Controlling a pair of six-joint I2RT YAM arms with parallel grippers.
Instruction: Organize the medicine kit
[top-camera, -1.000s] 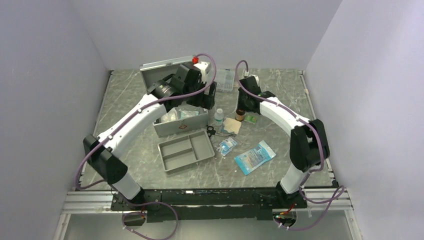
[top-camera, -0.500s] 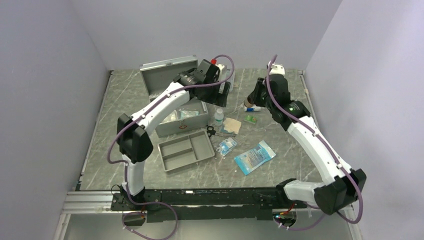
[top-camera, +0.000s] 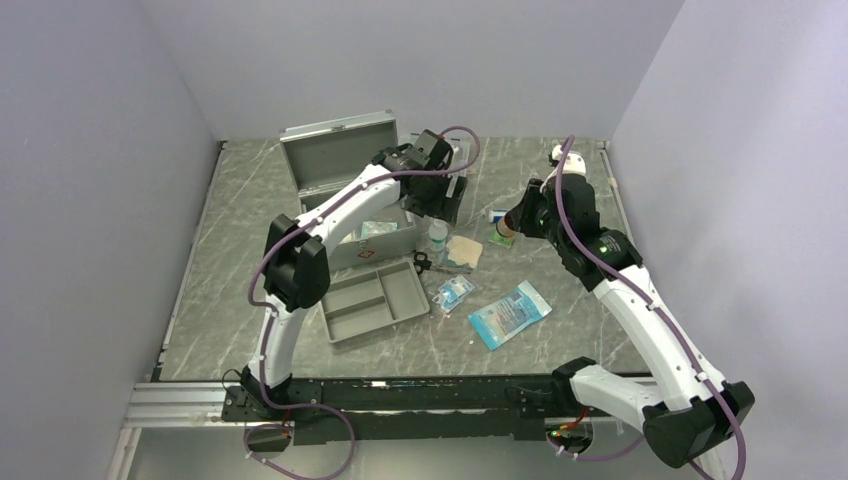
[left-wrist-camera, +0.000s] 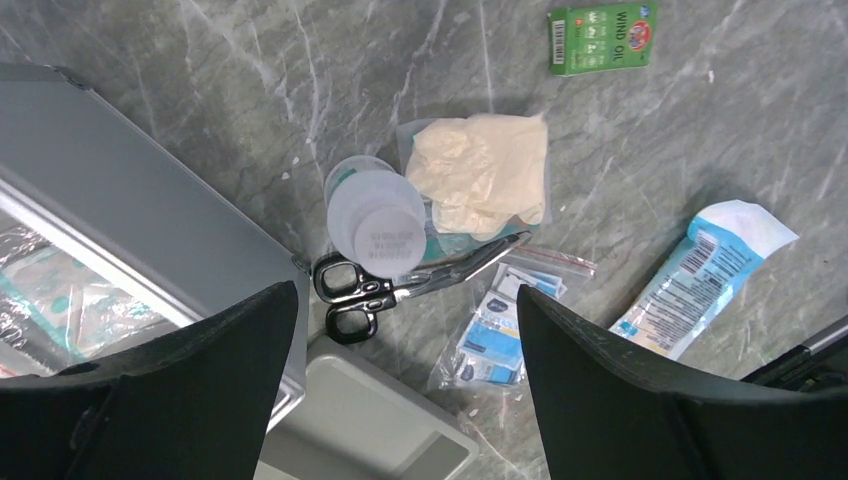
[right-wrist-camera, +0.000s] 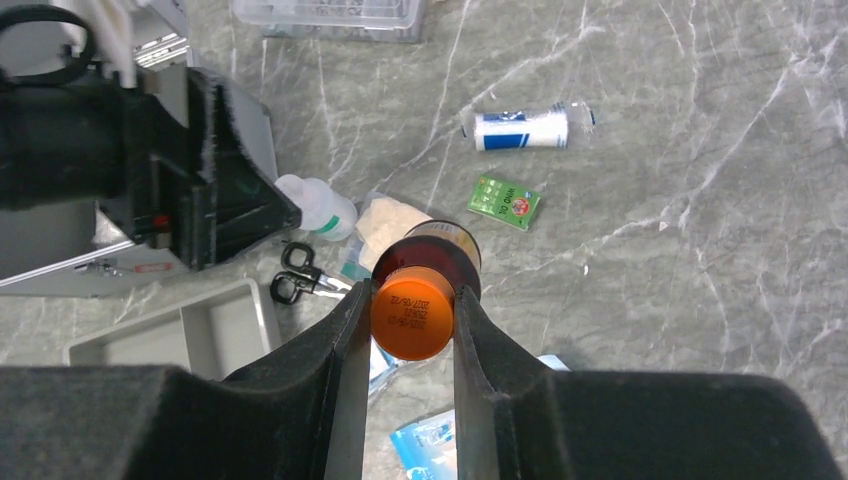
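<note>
We see the medicine kit (top-camera: 345, 170) on the far left part of the worktop (top-camera: 570, 330), its lid raised and leaning back; clear packets lie inside the box. The shallow grey divided tray (top-camera: 372, 300) sits just in front of it, nearer the arm bases.

The left claw (top-camera: 437, 203) hangs above the kit's right end with its jaws wide apart and nothing between them. From its wrist camera we look down between the fingers (left-wrist-camera: 190, 390) on a white bottle (left-wrist-camera: 378, 225) standing upright just beside the kit's wall; black-handled scissors (left-wrist-camera: 400, 285) lie near the bottle's foot; a packet of pale gloves (left-wrist-camera: 485, 170) lies just right of the bottle. A green sachet (left-wrist-camera: 600, 38) lies farther off; a small zip bag (left-wrist-camera: 495, 325) and a blue and white pack (left-wrist-camera: 705, 275) lie nearer the bases.

The right claw (right-wrist-camera: 410, 310) is clamped on a brown bottle (right-wrist-camera: 425, 270) by its orange cap, held clear above the worktop to the right of the gloves. Beneath it we see a white and blue tube (right-wrist-camera: 525, 130) lying on its side, well apart from the kit; a clear compartment case (right-wrist-camera: 325, 12) rests at the far edge.
</note>
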